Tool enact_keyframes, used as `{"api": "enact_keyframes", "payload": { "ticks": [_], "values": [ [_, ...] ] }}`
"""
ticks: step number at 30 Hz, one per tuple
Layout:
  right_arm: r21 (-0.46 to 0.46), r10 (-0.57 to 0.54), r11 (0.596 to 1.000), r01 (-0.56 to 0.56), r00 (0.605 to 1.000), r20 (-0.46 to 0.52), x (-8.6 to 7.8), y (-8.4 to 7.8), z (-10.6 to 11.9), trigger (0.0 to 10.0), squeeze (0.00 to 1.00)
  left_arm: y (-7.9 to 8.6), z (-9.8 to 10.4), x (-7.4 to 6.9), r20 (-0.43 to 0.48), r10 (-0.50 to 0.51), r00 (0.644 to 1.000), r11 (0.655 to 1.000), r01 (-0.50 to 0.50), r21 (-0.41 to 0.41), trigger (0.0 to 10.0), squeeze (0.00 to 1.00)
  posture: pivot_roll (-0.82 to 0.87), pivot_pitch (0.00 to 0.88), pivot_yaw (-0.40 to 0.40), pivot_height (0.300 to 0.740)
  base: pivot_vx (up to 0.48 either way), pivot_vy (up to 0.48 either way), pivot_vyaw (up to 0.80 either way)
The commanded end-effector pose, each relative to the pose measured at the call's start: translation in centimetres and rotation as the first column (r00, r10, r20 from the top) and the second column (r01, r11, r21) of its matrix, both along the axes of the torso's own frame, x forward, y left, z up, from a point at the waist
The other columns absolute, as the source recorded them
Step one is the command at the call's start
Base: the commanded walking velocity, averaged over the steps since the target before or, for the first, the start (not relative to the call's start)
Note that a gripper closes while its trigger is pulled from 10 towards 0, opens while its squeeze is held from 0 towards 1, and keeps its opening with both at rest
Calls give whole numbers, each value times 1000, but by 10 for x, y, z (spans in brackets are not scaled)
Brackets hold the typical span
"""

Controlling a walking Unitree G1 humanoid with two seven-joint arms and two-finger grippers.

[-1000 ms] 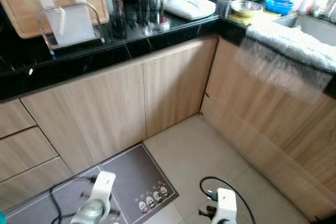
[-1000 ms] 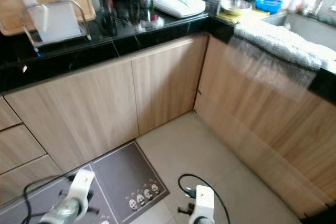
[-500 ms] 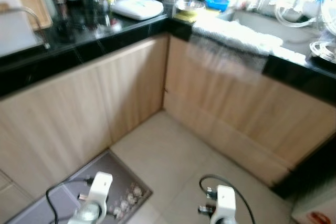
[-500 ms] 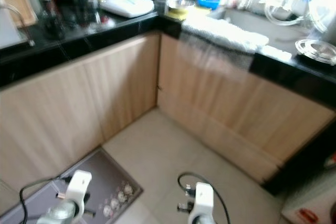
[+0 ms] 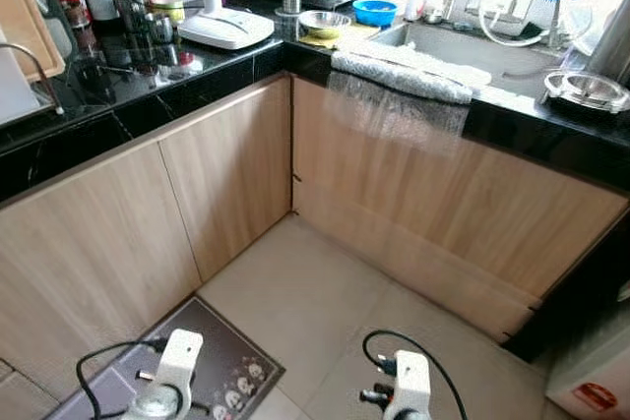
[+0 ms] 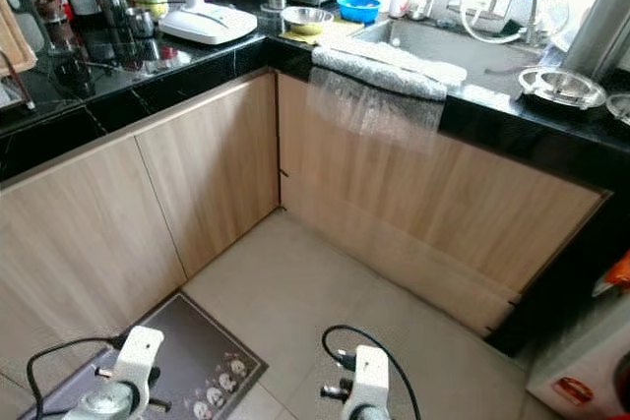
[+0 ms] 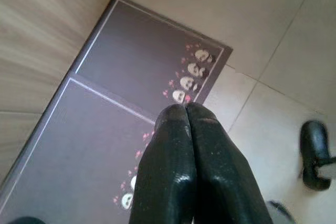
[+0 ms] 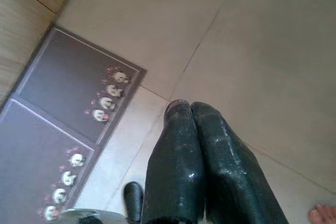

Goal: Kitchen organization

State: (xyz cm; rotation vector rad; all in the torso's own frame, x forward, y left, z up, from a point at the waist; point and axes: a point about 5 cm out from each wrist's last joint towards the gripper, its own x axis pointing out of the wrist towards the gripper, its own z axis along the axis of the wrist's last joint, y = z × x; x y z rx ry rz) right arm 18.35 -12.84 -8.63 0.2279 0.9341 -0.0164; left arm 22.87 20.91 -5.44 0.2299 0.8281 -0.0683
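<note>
Now | left pincer [image 7: 186,109] clenched, over mat [image 7: 105,103] | right pincer [image 8: 184,107] clenched, pointing down at floor [image 8: 262,51]

Silver arms [image 5: 167,381], black cables [image 5: 394,341], 2 glossy black jaws.

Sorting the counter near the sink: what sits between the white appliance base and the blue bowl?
In the left eye view, a shiny steel bowl on a yellow cloth sits between the white appliance base and the blue bowl.

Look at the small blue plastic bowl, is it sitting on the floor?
No, the small blue plastic bowl sits up on the black stone counter beside the sink, next to a shiny metal bowl.
</note>
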Motion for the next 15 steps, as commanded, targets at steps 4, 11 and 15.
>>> {"api": "enact_keyframes", "payload": {
  "ticks": [4,11,15],
  "values": [
    [-21,-11,1000,12,1000,24,7,-3,3,10000,0,2,-1,-2,-14,0,1000,1000,0,5,10000,0,39,0,-41,740,328,0,0],
    [-24,-7,1000,8,1000,12,5,-4,2,10000,0,1,-1,-2,-12,-1,1000,1000,1,1,10000,0,33,0,-49,740,353,0,0],
    [-19,-11,1000,11,1000,15,5,-4,3,10000,0,1,-1,-1,-12,-5,1000,1000,5,0,10000,0,28,0,-50,740,360,0,-675]
  ]
}}
